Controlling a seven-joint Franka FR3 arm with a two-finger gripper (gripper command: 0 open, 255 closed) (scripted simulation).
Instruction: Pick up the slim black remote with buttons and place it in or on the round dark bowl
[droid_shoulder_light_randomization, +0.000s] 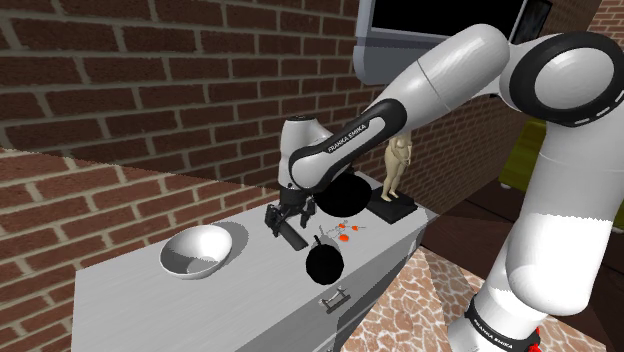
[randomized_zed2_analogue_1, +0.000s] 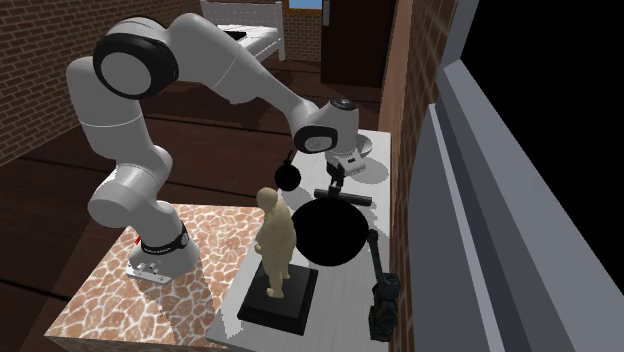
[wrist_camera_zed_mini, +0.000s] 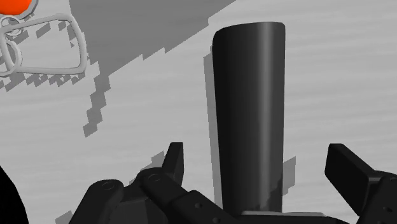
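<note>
A grey counter (droid_shoulder_light_randomization: 130, 300) runs along a red brick wall (droid_shoulder_light_randomization: 150, 90), with a drawer handle (droid_shoulder_light_randomization: 333, 298) on its front. In the second exterior view the room has a dark wooden floor (randomized_zed2_analogue_1: 60, 200), a white bed (randomized_zed2_analogue_1: 255, 40) far back, and the arm's stand (randomized_zed2_analogue_1: 110, 290) topped in a mottled stone pattern.

The slim black remote (wrist_camera_zed_mini: 248, 121) lies flat on the bare grey top. The gripper (wrist_camera_zed_mini: 257, 156) hangs low over its near end with the fingers (wrist_camera_zed_mini: 175, 159) spread wide on either side, neither one touching it, so the hand is open and holds nothing.

The round dark bowl (randomized_zed2_analogue_1: 330, 235) stands on the same counter, near the remote, between it and a tan figurine (droid_shoulder_light_randomization: 397, 165) on a black base. A pale bowl (droid_shoulder_light_randomization: 195, 250) sits well apart toward the shoulder view's left. A small black round thing (droid_shoulder_light_randomization: 323, 262) rests near the counter's front edge, just beside a little orange-and-white thing (droid_shoulder_light_randomization: 345, 232).
</note>
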